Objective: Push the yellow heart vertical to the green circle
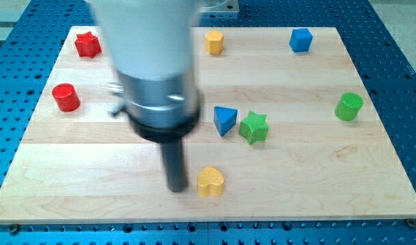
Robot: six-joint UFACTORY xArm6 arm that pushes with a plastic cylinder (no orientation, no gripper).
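The yellow heart lies near the view's bottom, a little right of the middle. The green circle stands near the view's right edge, well above and far to the right of the heart. My tip rests on the board just left of the yellow heart, close to it with a small gap. The arm's grey and black body rises above the tip and hides part of the board's upper left middle.
A blue triangle and a green star sit together above the heart. A yellow hexagon and a blue cube are near the top edge. A red star and a red cylinder are at the left.
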